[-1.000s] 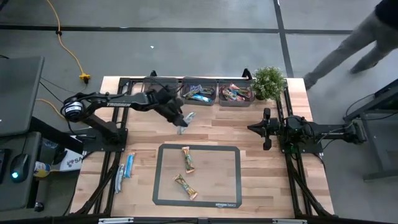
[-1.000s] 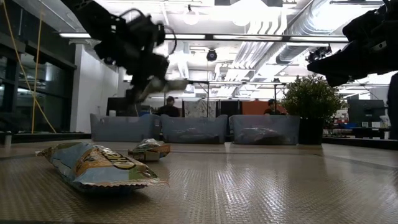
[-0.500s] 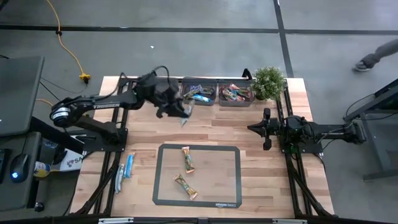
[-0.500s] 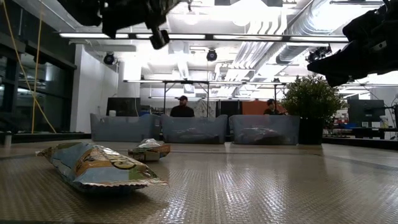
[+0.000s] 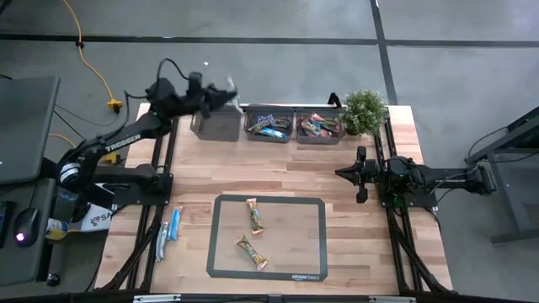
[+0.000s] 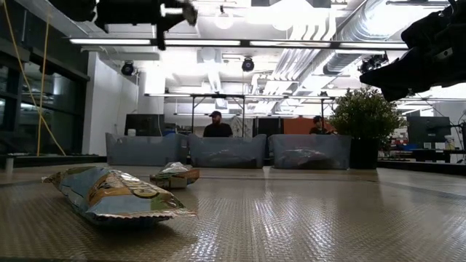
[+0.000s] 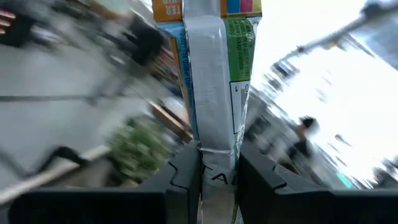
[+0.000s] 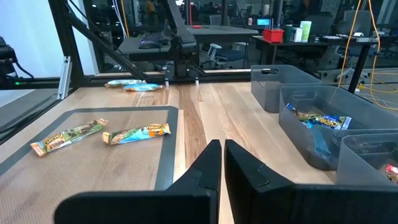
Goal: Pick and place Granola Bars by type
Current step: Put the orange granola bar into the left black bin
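The table [image 5: 354, 236] has a pale wood top of matt planks with visible grain. On it lies a dark mat [image 5: 313, 244] with a fine woven texture and a slight sheen. The bins [image 5: 221, 128] are translucent grey plastic, smooth-walled. The granola bars [image 5: 252, 215] wear glossy, crinkled foil-like wrappers. The arm links [image 5: 126, 141] look like matt black metal or plastic.

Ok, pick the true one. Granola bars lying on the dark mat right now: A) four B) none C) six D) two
D: the high view shows just two bars on the mat, one nearer the bins and one nearer the front edge.
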Controlling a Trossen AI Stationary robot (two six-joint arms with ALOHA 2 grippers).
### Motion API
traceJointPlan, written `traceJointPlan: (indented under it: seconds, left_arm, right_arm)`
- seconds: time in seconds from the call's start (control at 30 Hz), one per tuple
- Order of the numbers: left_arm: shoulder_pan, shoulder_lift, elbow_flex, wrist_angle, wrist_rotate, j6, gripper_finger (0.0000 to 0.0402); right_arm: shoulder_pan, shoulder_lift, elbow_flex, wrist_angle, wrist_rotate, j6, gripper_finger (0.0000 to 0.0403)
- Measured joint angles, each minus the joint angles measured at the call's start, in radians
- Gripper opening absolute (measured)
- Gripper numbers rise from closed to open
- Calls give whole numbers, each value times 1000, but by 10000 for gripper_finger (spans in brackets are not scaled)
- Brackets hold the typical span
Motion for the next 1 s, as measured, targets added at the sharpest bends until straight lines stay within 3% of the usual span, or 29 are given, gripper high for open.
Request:
traceJointPlan:
  seconds: [0.2,0.33,0.47,0.63,0.77,1.0]
  left_arm:
    - [69,-7,0,-111,-189,-112,76]
    - [73,-7,0,-340,-348,-213,76]
    - [72,-6,0,-624,-534,-406,76]
    - [72,-6,0,-797,-723,-575,76]
    - [72,-3,0,-796,-794,-713,76]
    - [22,85,0,-796,-803,-881,76]
  right_arm:
    - [0,0,0,0,0,0,1]
    - [0,0,0,0,0,0,3]
    - [0,0,0,0,0,0,2]
    - [0,0,0,0,0,0,5]
    - [0,0,0,0,0,0,3]
    - [0,0,0,0,0,0,2]
